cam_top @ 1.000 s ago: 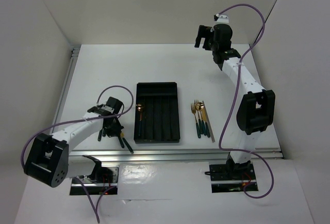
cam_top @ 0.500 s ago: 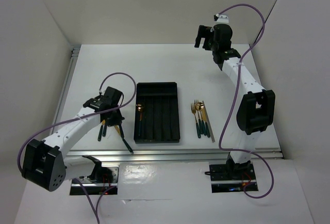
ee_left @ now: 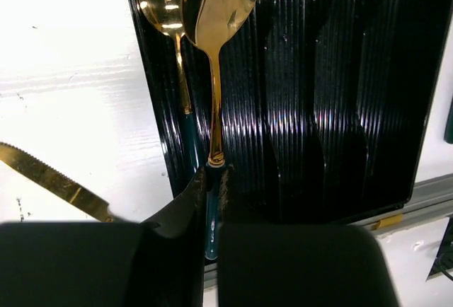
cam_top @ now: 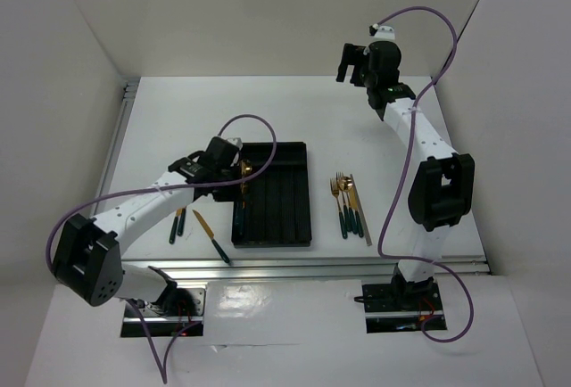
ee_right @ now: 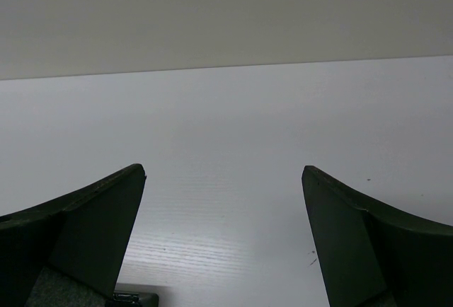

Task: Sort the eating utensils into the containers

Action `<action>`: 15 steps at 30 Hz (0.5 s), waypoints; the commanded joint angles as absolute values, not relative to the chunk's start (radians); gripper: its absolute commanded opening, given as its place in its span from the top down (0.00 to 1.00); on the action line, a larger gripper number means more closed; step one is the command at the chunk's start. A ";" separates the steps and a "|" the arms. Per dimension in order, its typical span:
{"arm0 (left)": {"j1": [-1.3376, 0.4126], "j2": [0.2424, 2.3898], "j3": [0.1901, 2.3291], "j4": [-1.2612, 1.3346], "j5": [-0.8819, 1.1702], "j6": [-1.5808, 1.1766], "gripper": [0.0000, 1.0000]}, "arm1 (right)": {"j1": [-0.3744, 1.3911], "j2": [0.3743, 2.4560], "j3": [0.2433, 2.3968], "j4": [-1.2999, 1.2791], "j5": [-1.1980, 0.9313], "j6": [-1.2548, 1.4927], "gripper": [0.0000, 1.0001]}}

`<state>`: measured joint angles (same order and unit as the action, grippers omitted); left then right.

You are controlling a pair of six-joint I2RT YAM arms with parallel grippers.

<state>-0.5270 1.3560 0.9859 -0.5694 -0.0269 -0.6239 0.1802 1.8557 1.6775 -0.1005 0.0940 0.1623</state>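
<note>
The left gripper (ee_left: 212,183) was pinched narrow on the dark green handle of a spoon (ee_left: 216,17), gripping it just below the gold collar. The spoon hung over the left side of the tray (ee_left: 340,73), with its gold bowl pointing toward the far end. Whether it touched the ribbed floor could not be told. A second spoon (ee_left: 161,3) lay in the leftmost compartment, just beside the held one and pointing the same way.

On the table (cam_top: 178,128), left of the tray, lay a knife (ee_left: 42,172) with a serrated gold blade, set aslant. Farther left, two green handles (cam_top: 177,225) lay close together; their heads were hidden by the left arm. Right of the tray and apart from it lay a bunch (cam_top: 344,201) of gold-headed pieces side by side, forks among them. A thin silver piece (cam_top: 366,224) lay along the bunch's right edge.

The right gripper (ee_right: 223,180) was raised over the far right of the table, well away from the utensils, with its jaws wide and empty
</note>
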 commanded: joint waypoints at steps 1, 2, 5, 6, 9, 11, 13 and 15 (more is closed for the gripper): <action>-0.525 1.374 1.014 -0.516 -0.014 -0.600 1.00 | 0.178 1.858 1.727 -0.097 0.110 0.150 0.00; -0.525 1.387 1.014 -0.515 -0.014 -0.609 1.00 | 0.178 1.847 1.718 -0.097 0.110 0.150 0.00; -0.525 1.423 0.996 -0.489 -0.014 -0.630 1.00 | 0.178 1.847 1.718 -0.097 0.110 0.150 0.00; -0.525 1.424 0.996 -0.489 -0.024 -0.647 1.00 | 0.178 1.847 1.718 -0.097 0.120 0.150 0.00; -0.525 1.454 0.996 -0.489 -0.038 -0.681 1.00 | 0.178 1.847 1.718 -0.097 0.120 0.150 0.00; -0.525 1.466 0.996 -0.480 -0.038 -0.696 1.00 | 0.178 1.847 1.718 -0.097 0.120 0.150 0.00; -0.525 1.492 0.996 -0.495 -0.072 -0.735 1.00 | 0.178 1.847 1.718 -0.097 0.120 0.150 0.00; -0.525 1.502 0.996 -0.505 -0.084 -0.735 1.00 | 0.178 1.847 1.718 -0.097 0.120 0.150 0.00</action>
